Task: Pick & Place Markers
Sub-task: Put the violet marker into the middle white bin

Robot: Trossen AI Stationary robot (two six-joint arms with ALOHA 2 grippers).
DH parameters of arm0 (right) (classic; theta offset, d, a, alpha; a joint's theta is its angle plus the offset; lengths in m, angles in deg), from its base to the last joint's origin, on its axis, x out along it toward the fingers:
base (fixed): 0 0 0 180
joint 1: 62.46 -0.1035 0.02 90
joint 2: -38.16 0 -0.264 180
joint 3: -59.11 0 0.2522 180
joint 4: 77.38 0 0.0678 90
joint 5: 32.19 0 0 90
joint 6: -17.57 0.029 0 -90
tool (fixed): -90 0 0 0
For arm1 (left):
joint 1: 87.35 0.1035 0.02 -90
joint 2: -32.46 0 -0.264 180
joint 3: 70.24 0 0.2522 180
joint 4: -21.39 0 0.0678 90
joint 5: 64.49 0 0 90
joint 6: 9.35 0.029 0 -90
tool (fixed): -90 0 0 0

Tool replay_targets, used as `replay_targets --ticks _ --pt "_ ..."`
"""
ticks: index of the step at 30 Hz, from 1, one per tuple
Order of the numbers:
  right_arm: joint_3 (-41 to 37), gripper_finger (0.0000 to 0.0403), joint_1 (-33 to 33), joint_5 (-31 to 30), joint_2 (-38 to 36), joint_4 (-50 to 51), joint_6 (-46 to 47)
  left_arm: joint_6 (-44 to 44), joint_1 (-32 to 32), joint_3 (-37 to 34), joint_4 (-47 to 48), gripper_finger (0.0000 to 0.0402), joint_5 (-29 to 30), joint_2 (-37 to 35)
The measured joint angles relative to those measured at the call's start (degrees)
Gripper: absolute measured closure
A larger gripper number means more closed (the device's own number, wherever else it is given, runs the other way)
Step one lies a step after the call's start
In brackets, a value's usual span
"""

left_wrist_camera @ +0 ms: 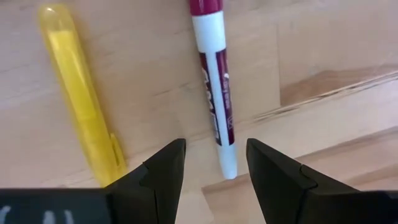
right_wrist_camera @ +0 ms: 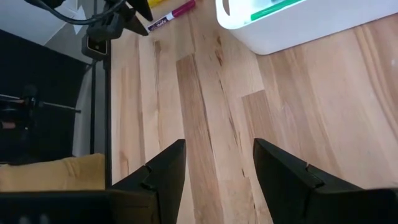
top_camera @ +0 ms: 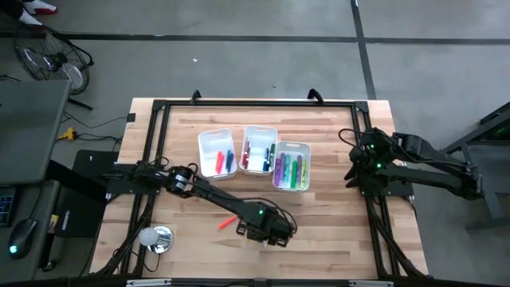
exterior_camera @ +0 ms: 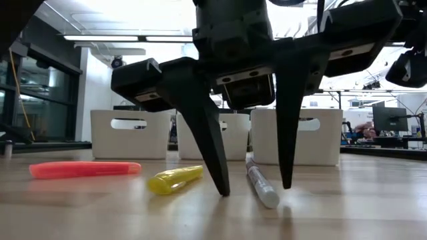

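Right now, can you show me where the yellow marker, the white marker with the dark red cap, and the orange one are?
yellow marker (left_wrist_camera: 81,102): left wrist view, middle of its barrel.
white marker with the dark red cap (left_wrist_camera: 216,93): left wrist view, on its printed barrel.
orange marker (exterior_camera: 83,169): low view, middle of its body.

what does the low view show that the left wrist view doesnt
Only the low view shows the orange marker lying on the table and the three white bins behind. Only the left wrist view shows the white marker's maroon cap and label. Both show the open left pincer straddling the white marker, with the yellow marker just beside it.
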Motion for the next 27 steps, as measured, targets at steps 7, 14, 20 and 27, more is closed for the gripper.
replay_targets --ticks 7,14,20,27 --pt "0.00 0.0226 0.00 -0.17 0.00 -0.12 -0.74 -0.18 0.51 0.02 -0.42 0.0229 2.54 -0.06" --pt "0.00 0.0226 0.00 -0.23 0.00 -0.15 -0.74 1.68 1.61 0.02 -1.28 0.0229 4.67 -0.11" --pt "0.00 0.0226 0.00 -0.35 0.00 -0.15 -0.74 2.07 1.75 0.26 -0.21 0.0250 5.55 0.98" --pt "0.00 0.0226 0.00 -0.34 0.00 -0.15 -0.73 3.25 1.87 0.18 -0.55 0.0296 1.49 2.84"
